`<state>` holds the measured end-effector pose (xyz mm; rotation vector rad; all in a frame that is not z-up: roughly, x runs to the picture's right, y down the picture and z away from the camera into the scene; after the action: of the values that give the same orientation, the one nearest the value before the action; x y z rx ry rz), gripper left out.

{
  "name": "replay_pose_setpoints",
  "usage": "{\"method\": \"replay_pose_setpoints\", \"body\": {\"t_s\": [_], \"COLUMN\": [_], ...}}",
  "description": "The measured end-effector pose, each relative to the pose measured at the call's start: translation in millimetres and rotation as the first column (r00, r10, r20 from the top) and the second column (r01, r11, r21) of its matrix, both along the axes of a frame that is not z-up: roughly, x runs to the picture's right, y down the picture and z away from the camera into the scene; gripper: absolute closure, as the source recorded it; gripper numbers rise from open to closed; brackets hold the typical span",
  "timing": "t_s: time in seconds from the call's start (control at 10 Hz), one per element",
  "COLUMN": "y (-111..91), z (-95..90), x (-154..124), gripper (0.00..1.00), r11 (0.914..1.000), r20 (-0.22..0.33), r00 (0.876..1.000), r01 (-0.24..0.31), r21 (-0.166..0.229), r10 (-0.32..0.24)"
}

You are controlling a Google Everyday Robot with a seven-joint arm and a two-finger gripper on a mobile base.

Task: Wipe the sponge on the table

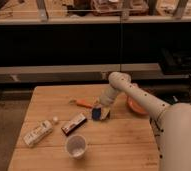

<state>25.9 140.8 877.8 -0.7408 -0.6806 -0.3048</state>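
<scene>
The sponge (100,113), dark blue on the left with yellow on the right, sits on the light-wood table (119,145) near its middle. My gripper (102,106) comes down from the white arm at the right and sits right on top of the sponge, in contact with it. The arm bends at an elbow near the table's far edge.
A slim orange carrot-shaped thing (83,104) lies just left of the sponge. A dark-brown bar (73,123), a clear plastic cup (76,146) and a pale packet (37,133) lie front left. An orange dish (137,106) sits at the right edge. Shelves run behind.
</scene>
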Motion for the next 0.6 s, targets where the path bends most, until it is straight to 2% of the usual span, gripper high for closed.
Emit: {"method": "replay_pose_setpoints", "body": {"t_s": [0.2, 0.3, 0.6], "y": [23, 29, 40], "z": [-18.4, -22.4, -34.8], "x": [5, 13, 62], "gripper": [1.0, 1.0, 1.0], "r11": [0.9992, 0.9992, 0.9991], "r20": [-0.02, -0.026, -0.037], "r00": [0.999, 0.999, 0.999], "r01": [0.04, 0.041, -0.014], "r21": [0.003, 0.003, 0.039], "r10": [-0.04, -0.041, 0.016]}}
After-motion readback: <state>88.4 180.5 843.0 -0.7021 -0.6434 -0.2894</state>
